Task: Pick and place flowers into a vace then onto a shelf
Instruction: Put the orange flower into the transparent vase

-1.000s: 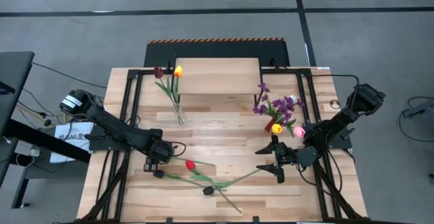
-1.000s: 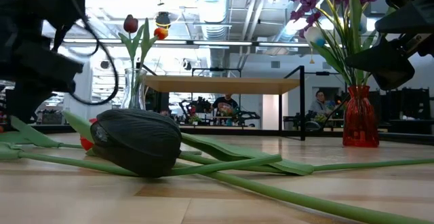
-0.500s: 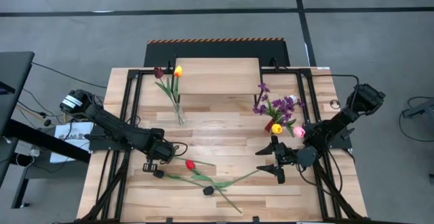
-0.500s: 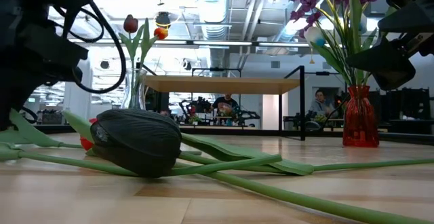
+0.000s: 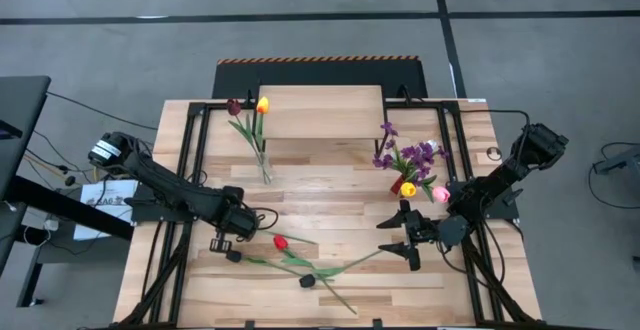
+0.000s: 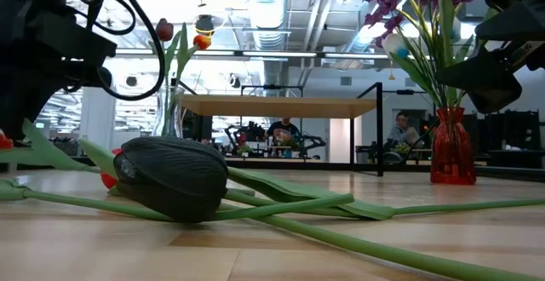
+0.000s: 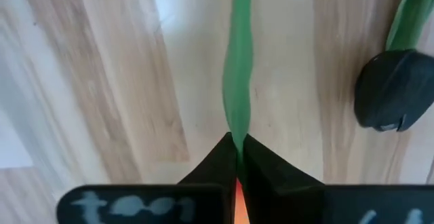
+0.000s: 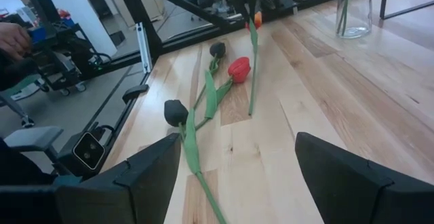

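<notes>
My left gripper [image 5: 243,224] is shut on an orange-headed flower [image 8: 255,23], left of the table's middle. Its green stem [image 8: 251,68] slants down to the wood. Beside it lie a red tulip [image 5: 281,242] and two black tulips [image 5: 233,255] [image 5: 307,281] on their sides. A glass vase [image 5: 265,170] holds a dark red and a yellow tulip. A red vase [image 5: 405,186] holds purple sprigs, a yellow head and a pink one. The shelf [image 5: 320,111] stands at the far middle. My right gripper [image 5: 401,238] waits open near the red vase. My left gripper pinches the flower's green stem [image 7: 237,130] between its two fingertips, close below the orange head. The fingers come from above. The head end is lifted off the table, and the stem's free end [image 8: 249,112] rests on the wood.
Black frame rails [image 5: 195,170] run along both sides of the tabletop. The crossed stems and leaves [image 5: 330,268] of the lying tulips spread over the near middle. People sit in the room beyond the far edge [image 6: 400,129].
My left gripper has shut on the orange flower's stem and then gone up a little. The flower's head end and a leaf have come up off the table, while the stem's far end stays down.
</notes>
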Controlling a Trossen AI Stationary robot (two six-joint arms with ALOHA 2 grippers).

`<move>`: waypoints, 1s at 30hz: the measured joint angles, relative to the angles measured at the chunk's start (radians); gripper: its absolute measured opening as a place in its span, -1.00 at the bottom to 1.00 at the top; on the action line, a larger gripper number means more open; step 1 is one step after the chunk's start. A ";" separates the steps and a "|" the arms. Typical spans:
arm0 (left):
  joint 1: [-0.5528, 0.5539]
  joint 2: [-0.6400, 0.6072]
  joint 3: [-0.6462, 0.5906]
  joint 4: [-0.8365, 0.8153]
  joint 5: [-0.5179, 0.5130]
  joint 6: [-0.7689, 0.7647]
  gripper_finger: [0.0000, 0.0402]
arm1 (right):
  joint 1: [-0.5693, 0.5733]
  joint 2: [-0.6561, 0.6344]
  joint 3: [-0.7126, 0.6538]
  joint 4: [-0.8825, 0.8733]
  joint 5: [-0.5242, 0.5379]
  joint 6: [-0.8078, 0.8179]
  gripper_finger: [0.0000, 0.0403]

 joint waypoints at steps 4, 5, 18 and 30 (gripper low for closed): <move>0.000 0.000 0.011 -0.033 -0.020 0.001 -1.00 | 0.000 0.000 0.000 0.000 0.000 0.000 0.42; 0.000 0.000 0.011 -0.035 -0.023 0.001 -1.00 | 0.000 0.000 0.000 0.000 0.000 0.000 0.42; -0.040 0.000 0.056 -0.107 -0.085 0.035 -1.00 | 0.000 0.000 0.000 0.000 0.000 0.000 0.42; -0.092 -0.001 0.393 -0.507 -0.360 0.017 -1.00 | 0.000 0.000 0.000 -0.020 -0.001 0.000 0.42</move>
